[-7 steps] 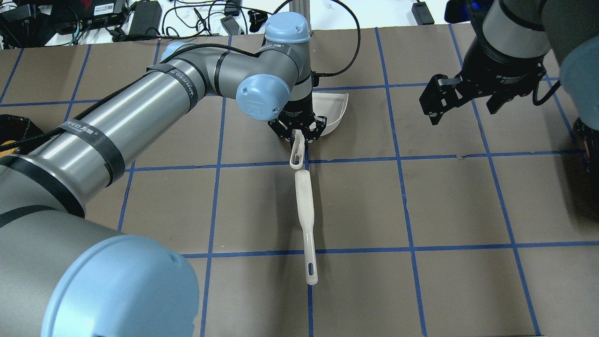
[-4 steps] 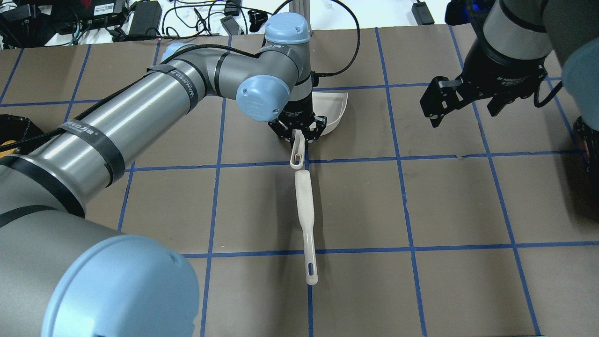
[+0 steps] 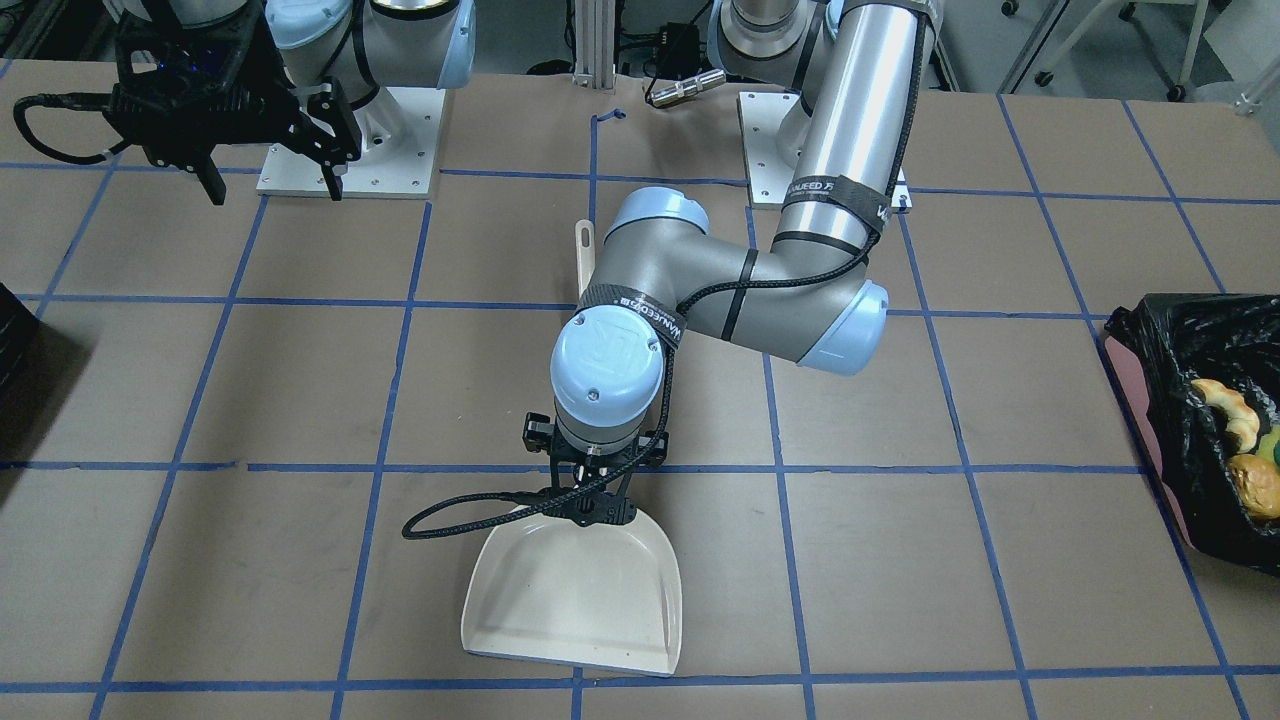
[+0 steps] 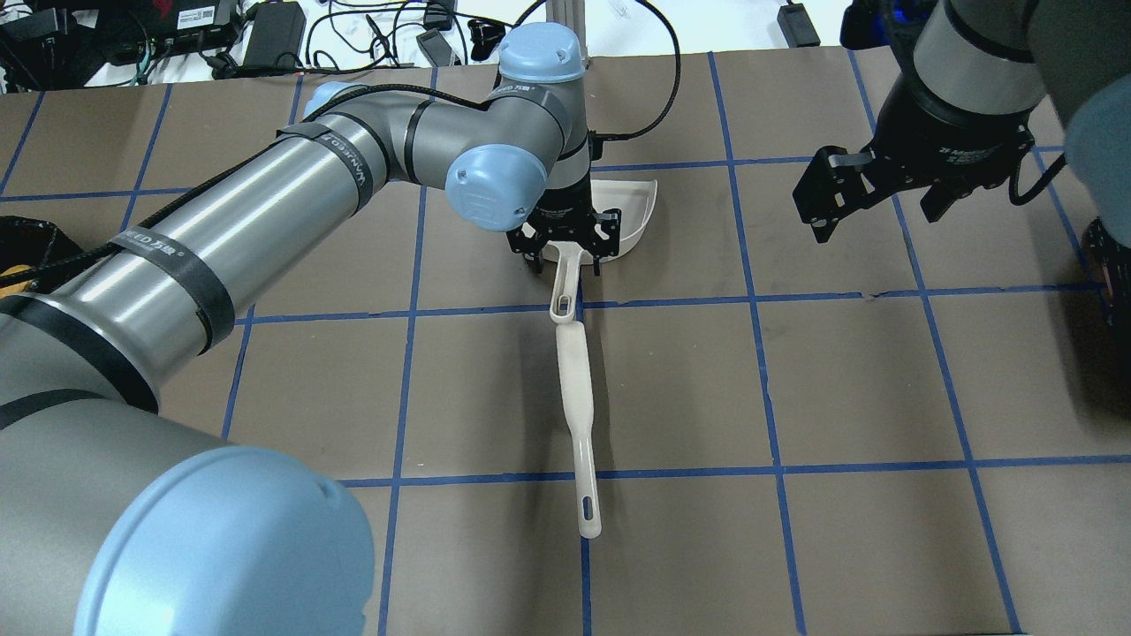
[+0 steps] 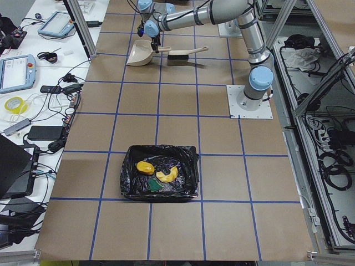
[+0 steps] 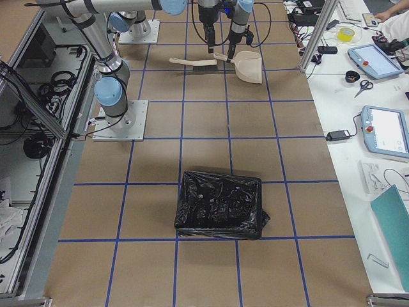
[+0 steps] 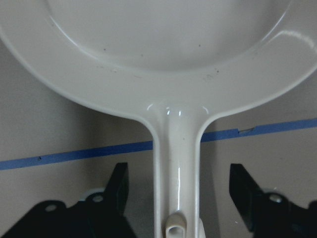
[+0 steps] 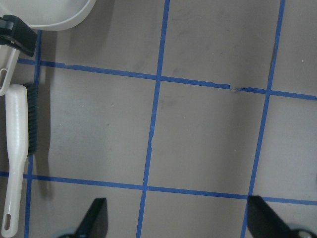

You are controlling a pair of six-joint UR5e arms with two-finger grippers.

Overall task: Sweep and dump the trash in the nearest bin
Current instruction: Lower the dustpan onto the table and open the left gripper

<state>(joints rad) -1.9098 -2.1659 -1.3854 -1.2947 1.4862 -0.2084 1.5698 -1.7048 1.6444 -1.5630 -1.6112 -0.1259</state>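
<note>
The trash lies inside the bin (image 5: 128, 185), which has pinkish-red sides (image 3: 1140, 400) and a black bag: an orange-brown lump (image 5: 145, 167), a pale yellow curved piece (image 5: 168, 175) and a yellow-and-green wedge (image 5: 155, 187). The white dustpan (image 3: 575, 600) lies flat on the table. My left gripper (image 4: 565, 256) is open and straddles the dustpan's handle (image 7: 176, 163) without touching it. My right gripper (image 4: 875, 212) is open and empty, held above the table at the far right.
A white hand brush (image 4: 574, 397) lies on the table, in line with the dustpan handle, bristles seen in the right wrist view (image 8: 32, 119). A second dark container (image 6: 220, 204) stands at the table's right end. Cables and gear lie beyond the far edge.
My left gripper has opened and let go of the dustpan handle. The dustpan has settled flat. The right arm has barely moved.
</note>
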